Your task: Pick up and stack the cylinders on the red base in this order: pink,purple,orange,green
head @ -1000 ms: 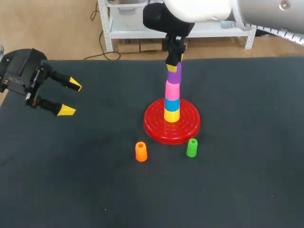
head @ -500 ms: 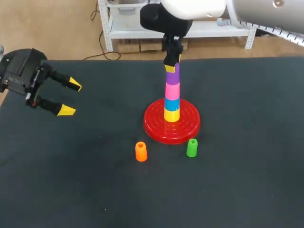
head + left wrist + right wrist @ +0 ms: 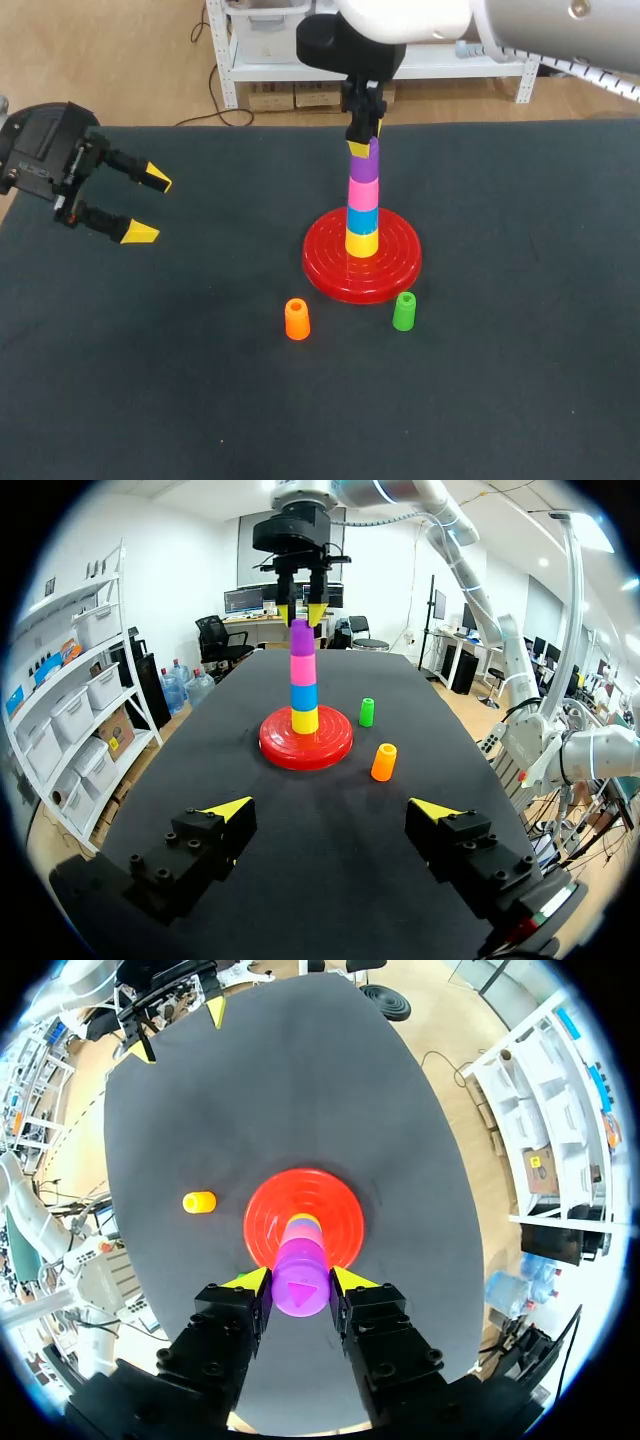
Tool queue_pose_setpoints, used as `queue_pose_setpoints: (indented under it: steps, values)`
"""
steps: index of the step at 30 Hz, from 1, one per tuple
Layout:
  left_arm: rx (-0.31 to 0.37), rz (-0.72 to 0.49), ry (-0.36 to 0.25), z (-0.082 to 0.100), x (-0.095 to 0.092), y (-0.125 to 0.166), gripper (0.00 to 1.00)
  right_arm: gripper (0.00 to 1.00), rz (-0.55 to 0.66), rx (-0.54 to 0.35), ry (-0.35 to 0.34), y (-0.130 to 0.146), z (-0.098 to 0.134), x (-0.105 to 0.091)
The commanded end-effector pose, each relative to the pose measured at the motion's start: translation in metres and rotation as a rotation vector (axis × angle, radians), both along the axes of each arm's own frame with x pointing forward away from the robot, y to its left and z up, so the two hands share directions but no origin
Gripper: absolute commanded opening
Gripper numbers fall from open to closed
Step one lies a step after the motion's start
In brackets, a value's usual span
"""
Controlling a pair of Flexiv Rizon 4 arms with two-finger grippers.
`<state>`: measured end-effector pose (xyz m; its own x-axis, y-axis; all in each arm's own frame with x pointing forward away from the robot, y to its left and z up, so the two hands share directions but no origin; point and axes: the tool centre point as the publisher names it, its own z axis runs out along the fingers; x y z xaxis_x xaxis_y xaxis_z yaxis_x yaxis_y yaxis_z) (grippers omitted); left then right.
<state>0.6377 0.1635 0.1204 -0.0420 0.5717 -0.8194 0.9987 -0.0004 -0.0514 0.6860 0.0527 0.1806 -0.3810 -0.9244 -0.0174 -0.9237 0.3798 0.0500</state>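
The red base [image 3: 395,272] is a glossy red disc ridged with concentric rings, set on a plain dark charcoal table [image 3: 520,380]. The stack on the base runs from a yellow cylinder [image 3: 362,243] through a blue cylinder [image 3: 362,219] and a pink cylinder [image 3: 362,192] to a purple cylinder [image 3: 364,165] on top. Near the base stand an orange cylinder [image 3: 297,319] and a green cylinder [image 3: 404,311], each one flat colour. The right gripper [image 3: 365,143] above the base and the left gripper [image 3: 150,207] well off to its side are both black with bright yellow tips.
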Motion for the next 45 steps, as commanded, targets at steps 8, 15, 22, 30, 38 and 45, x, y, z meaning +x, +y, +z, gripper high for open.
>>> queue_pose_setpoints:
  steps: [8, 15, 22, 30, 38, 45]
  values:
    - [-0.002, -0.001, -0.002, -0.001, 0.0, 0.001, 1.0, 0.0, 0.001, 0.007, 0.024, 0.001, -0.012, 0.005]
    - [-0.002, -0.001, -0.002, -0.001, 0.0, 0.001, 1.0, 0.0, 0.001, 0.005, 0.035, 0.0, -0.016, 0.004]
    - [-0.002, -0.001, -0.002, -0.001, 0.0, 0.001, 1.0, 0.0, -0.009, 0.013, 0.03, -0.002, -0.016, 0.004]
    - [-0.002, -0.001, -0.002, -0.001, 0.0, 0.001, 1.0, 1.0, -0.022, -0.019, -0.011, -0.003, -0.012, 0.002]
    - [-0.002, -0.001, -0.002, -0.001, 0.0, 0.001, 1.0, 1.0, -0.039, -0.01, -0.074, -0.003, 0.001, 0.001]
    - [-0.002, -0.001, -0.002, -0.001, 0.0, 0.001, 1.0, 1.0, -0.017, -0.006, -0.161, 0.007, 0.022, -0.002]
